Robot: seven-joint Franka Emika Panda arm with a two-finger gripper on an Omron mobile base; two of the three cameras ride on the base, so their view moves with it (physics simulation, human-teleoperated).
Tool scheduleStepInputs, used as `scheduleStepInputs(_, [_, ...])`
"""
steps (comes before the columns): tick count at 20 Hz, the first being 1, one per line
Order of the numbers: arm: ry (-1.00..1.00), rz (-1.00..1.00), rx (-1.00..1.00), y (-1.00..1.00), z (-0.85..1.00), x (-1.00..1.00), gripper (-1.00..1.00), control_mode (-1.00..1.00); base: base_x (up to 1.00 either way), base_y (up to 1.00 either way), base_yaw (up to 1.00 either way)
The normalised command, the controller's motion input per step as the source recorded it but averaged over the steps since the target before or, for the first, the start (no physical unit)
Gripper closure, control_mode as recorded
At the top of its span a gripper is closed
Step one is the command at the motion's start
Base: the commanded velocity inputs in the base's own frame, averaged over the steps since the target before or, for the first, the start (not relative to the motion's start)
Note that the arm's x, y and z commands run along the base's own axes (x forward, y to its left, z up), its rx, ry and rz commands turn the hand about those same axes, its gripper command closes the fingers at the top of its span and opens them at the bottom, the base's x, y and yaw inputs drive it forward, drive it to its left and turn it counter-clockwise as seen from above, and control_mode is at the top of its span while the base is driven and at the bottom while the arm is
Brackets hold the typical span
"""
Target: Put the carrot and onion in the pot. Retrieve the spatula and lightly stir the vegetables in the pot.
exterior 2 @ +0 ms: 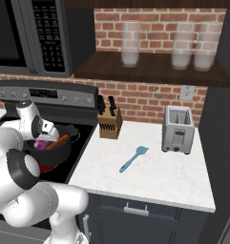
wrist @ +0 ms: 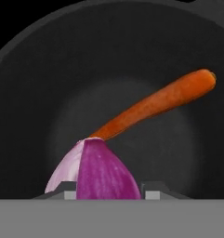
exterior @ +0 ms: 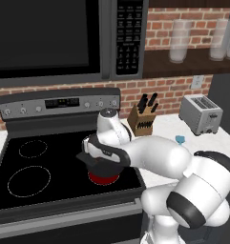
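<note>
Purple onion (wrist: 102, 169) hiding carrot (wrist: 155, 104) tip, seemingly gripped

Matt dark pot (wrist: 34, 79); smooth carrot (wrist: 155, 104); glossy onion (wrist: 102, 174); marbled counter (exterior 2: 159, 176).

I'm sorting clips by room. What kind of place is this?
A home kitchen, rendered: a black stove under a microwave, a toaster and knife block on a white counter.
</note>
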Motion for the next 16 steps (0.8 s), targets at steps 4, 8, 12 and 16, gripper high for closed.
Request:
scheduleStepInputs(4, [0.04,0.10,0.02,0.00,-0.06,-0.10,1.00,-1.00,0.00,0.00,0.00])
scheduleStepInputs(8, [0.15,0.08,0.04,0.07,0.00,-0.19,1.00,-1.00,0.00,0.00,0.00])
scheduleStepInputs(12, [0.18,0.06,0.03,0.11,0.00,-0.15,1.00,-1.00,0.00,0.00,0.00])
scheduleStepInputs(16, [0.12,0.05,0.00,0.11,0.00,-0.13,1.00,-1.00,0.00,0.00,0.00])
